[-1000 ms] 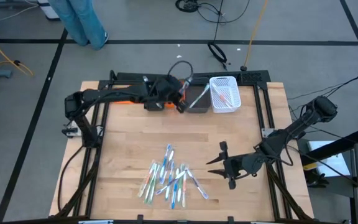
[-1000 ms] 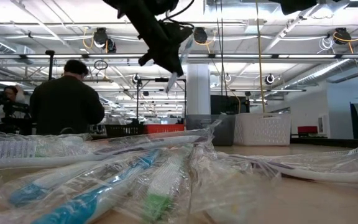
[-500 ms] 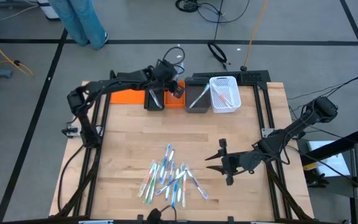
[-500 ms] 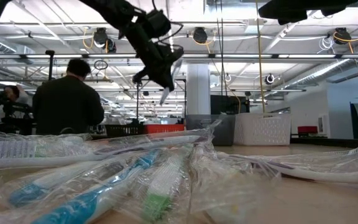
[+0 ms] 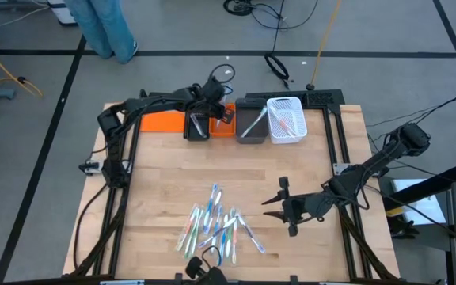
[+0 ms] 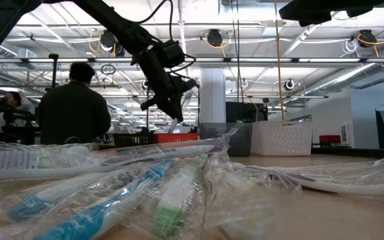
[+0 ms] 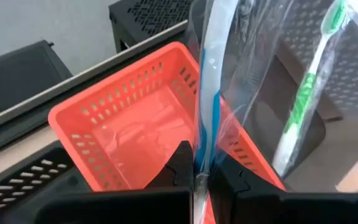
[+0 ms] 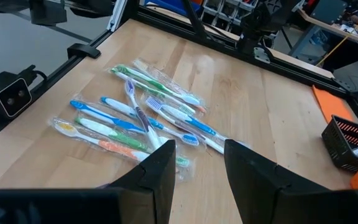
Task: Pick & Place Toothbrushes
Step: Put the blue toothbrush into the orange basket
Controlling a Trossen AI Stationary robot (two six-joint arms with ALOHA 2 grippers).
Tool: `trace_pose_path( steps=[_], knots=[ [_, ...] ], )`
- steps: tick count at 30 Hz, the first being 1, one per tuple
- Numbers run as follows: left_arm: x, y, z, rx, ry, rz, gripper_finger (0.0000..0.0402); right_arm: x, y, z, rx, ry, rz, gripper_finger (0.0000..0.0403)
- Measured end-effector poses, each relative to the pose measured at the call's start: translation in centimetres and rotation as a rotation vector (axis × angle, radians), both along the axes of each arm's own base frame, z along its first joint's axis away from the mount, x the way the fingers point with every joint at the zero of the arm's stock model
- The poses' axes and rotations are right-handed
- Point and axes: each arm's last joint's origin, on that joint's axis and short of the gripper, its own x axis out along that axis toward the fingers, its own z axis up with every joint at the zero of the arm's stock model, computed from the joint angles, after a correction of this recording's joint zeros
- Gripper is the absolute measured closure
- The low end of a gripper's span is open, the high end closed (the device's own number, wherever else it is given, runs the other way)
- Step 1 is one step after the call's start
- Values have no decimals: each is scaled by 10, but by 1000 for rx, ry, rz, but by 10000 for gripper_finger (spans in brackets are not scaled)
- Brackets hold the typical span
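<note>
Left fingers (image 7: 197,177) pinch a wrapped blue toothbrush (image 7: 207,93) over the orange bin (image 7: 135,127) at the counter's far edge; right fingers (image 8: 194,165) hang parted, holding nothing.

The wooden table (image 5: 157,182) carries a row of bins along its far edge: an orange bin (image 5: 161,121), a black bin (image 5: 197,127), a dark grey bin (image 5: 252,127) and a white basket (image 5: 286,120). The left gripper (image 5: 212,99) is positioned above the orange and black bins. The right gripper (image 5: 274,207) hovers over bare wood, jaws apart, just beside the pile of wrapped toothbrushes (image 5: 216,226) lying at the near centre. A person's legs (image 5: 101,24) stand beyond the table.
</note>
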Motion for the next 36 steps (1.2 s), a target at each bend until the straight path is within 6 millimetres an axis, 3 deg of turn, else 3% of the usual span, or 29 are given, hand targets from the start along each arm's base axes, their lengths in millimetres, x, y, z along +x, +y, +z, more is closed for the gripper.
trace_pose_path(
  steps=[30,36],
  knots=[
    [-1,-6,-2,1,54,85,363,0,0,0,-8,-1,0,271],
    [-1,-6,-2,-9,48,90,314,0,0,0,-8,-1,0,271]
  ],
)
